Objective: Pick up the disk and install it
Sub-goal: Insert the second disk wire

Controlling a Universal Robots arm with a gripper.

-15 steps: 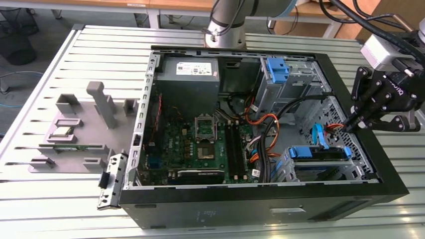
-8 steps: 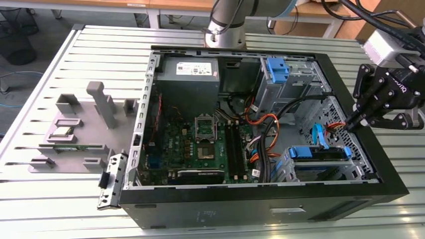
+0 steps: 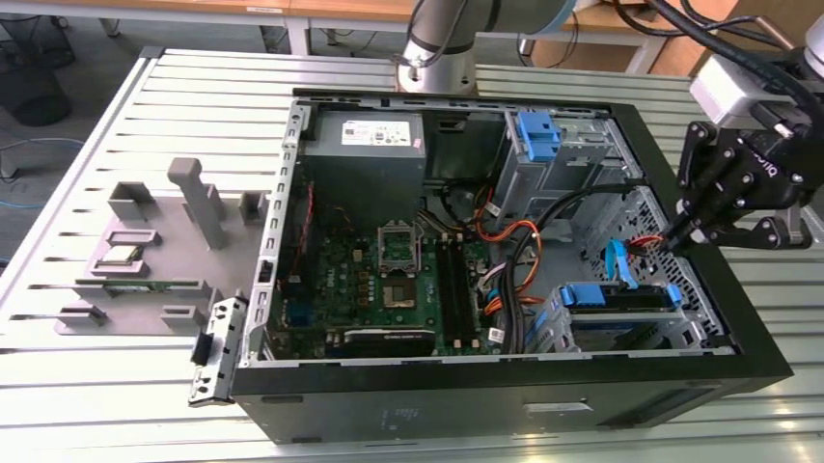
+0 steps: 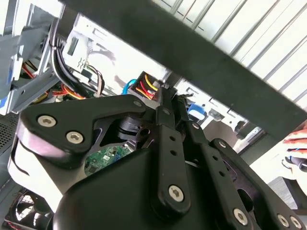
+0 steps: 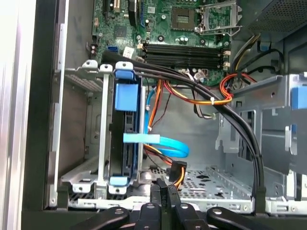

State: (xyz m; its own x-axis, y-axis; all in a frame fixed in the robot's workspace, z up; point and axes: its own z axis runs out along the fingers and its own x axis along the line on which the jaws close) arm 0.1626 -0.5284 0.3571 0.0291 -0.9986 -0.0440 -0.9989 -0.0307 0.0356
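Disk point(image 5: 125, 139) sits in cage point(image 5: 96, 143) at case point(image 3: 515, 405) corner, blue carrier handle showing, edge-on in first wrist view; in exterior view it lies low toward that view's right. Blue data cable point(image 5: 168, 146) hangs loose just beside it. My gripper point(image 5: 165, 191) hovers over case edge, fingers closed together, holding power plug. I judge disk seated, cabling in hand. Next move needs fine alignment of plug, clear of wire bundle point(image 5: 230, 120).

Blue carrier frame point(image 5: 126, 98), green motherboard point(image 5: 158, 24)
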